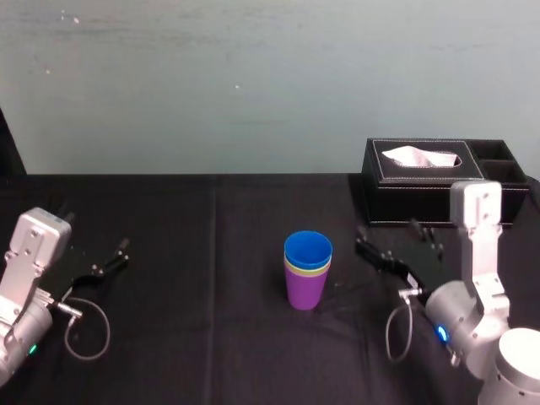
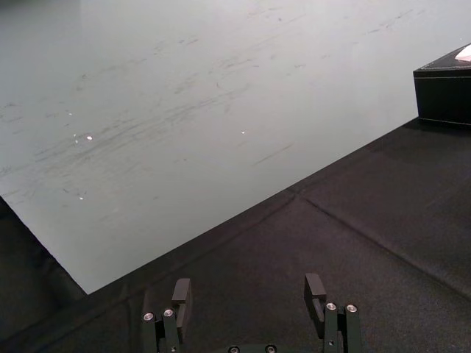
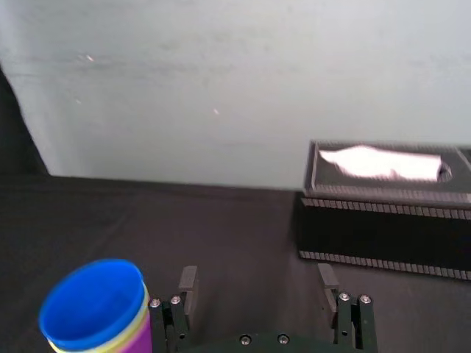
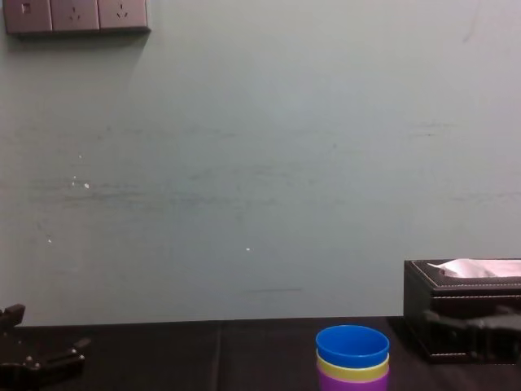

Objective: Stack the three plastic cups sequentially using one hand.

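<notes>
The three cups stand nested in one upright stack at the middle of the black-covered table [image 1: 211, 337]: the purple cup [image 1: 306, 289] at the bottom, the yellow-green cup [image 1: 307, 269] showing as a thin band above it, and the blue cup [image 1: 308, 250] on top, mouth up. To the right of the stack, near but apart from it, the right gripper [image 1: 396, 245] hovers with its fingers spread and holding nothing. Behind that gripper, farther right of the stack, sits the black tissue box [image 1: 430, 181] against the pale wall [image 1: 253, 76]. Well to the left of the stack, the left gripper [image 1: 93, 240] is parked low over the cloth, its fingers parted and empty.
</notes>
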`<act>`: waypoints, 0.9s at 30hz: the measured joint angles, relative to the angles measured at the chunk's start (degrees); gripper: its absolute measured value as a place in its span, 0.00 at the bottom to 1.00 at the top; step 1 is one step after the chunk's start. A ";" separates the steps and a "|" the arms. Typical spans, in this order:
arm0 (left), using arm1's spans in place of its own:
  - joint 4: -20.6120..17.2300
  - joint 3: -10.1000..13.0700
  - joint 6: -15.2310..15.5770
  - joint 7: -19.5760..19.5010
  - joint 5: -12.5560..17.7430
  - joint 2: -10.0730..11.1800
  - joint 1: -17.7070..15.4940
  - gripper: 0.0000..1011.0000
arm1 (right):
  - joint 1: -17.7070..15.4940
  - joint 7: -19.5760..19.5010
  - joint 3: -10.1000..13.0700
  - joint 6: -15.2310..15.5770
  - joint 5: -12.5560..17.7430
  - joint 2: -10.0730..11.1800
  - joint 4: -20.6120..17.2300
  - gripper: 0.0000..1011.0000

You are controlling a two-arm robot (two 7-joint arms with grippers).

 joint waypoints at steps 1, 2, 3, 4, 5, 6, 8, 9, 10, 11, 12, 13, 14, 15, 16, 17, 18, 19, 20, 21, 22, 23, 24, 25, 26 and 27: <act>0.00 0.00 0.00 0.00 0.00 0.00 0.00 0.99 | -0.34 -0.28 0.32 0.46 0.02 -0.40 0.29 0.99; 0.00 0.00 0.00 0.00 0.00 0.00 0.00 0.99 | -0.47 -0.42 0.54 0.77 0.08 -0.61 0.46 0.99; 0.00 0.00 0.00 0.00 0.00 0.00 0.00 0.99 | -0.57 -0.47 0.76 1.14 0.21 -0.82 0.59 0.99; 0.00 0.00 0.00 0.00 0.00 0.00 0.00 0.99 | -0.65 -0.50 0.94 1.53 0.37 -1.02 0.73 0.99; 0.00 0.00 0.00 0.00 0.00 0.00 0.00 0.99 | -0.75 -0.53 1.26 2.15 0.50 -1.36 0.98 0.99; 0.00 0.00 0.00 0.00 0.00 0.00 0.00 0.99 | -0.76 -0.53 1.41 2.46 0.55 -1.51 1.11 0.99; 0.00 0.00 0.00 0.00 0.00 0.00 0.00 0.99 | -0.74 -0.52 1.75 3.17 0.62 -1.84 1.43 0.99; 0.00 0.00 0.00 0.00 0.00 0.00 0.00 0.99 | -0.65 -0.48 1.90 3.65 0.61 -1.96 1.61 0.99; 0.00 0.00 0.00 0.00 0.00 0.00 0.00 0.99 | -0.58 -0.36 1.93 3.87 0.58 -1.96 1.66 0.99; 0.00 0.00 0.00 0.00 0.00 0.00 0.00 0.99 | -0.52 -0.17 1.93 4.07 0.51 -1.94 1.66 0.99; 0.00 0.00 0.00 0.00 0.00 0.00 0.00 0.99 | -0.43 0.09 1.93 4.39 0.40 -1.88 1.68 0.99; 0.00 0.00 0.00 0.00 0.00 0.00 0.00 0.99 | -0.43 0.09 1.93 4.39 0.40 -1.88 1.68 0.99; 0.00 0.00 0.00 0.00 0.00 0.00 0.00 0.99 | -0.44 0.10 1.93 4.38 0.40 -1.88 1.68 0.99; 0.00 0.00 0.00 0.00 0.00 0.00 0.00 0.99 | -0.44 0.10 1.93 4.37 0.40 -1.89 1.68 0.99; 0.00 0.00 0.00 0.00 0.00 0.00 0.00 0.99 | -0.45 0.09 1.93 4.33 0.40 -1.88 1.68 0.99; 0.00 0.00 0.00 0.00 0.00 0.00 0.00 0.99 | -0.46 0.09 1.93 4.30 0.40 -1.88 1.68 0.99; 0.00 0.00 0.00 0.00 0.00 0.00 0.00 0.99 | -0.47 0.08 1.93 4.28 0.40 -1.88 1.68 0.99; 0.00 0.00 0.00 0.00 0.00 0.00 0.00 0.99 | -0.47 0.06 1.92 4.24 0.40 -1.88 1.67 0.99; 0.00 0.00 0.00 0.00 0.00 0.00 0.00 0.99 | -0.48 0.05 1.92 4.22 0.40 -1.88 1.68 0.99; 0.00 0.00 0.00 0.00 0.01 0.00 0.00 0.99 | -0.48 0.05 1.91 4.20 0.40 -1.88 1.67 0.99; 0.00 0.00 0.00 0.00 0.00 0.00 0.00 0.99 | -0.49 0.04 1.91 4.15 0.41 -1.88 1.68 0.99; 0.00 0.00 0.00 0.00 0.00 0.00 0.00 0.99 | -0.49 0.04 1.91 4.15 0.41 -1.88 1.68 0.99; 0.00 0.00 0.00 0.00 0.00 0.00 0.00 0.99 | -0.50 0.04 1.89 4.10 0.41 -1.88 1.68 0.99; 0.00 0.00 0.00 0.00 0.01 0.00 0.00 0.99 | -0.50 0.04 1.89 4.08 0.42 -1.89 1.68 0.99; 0.00 0.00 0.00 0.00 0.00 0.00 0.00 0.99 | -0.51 0.03 1.88 4.06 0.42 -1.88 1.68 0.99; 0.00 0.00 0.00 0.00 0.00 0.00 0.00 0.99 | -0.51 0.03 1.88 4.05 0.42 -1.88 1.67 0.99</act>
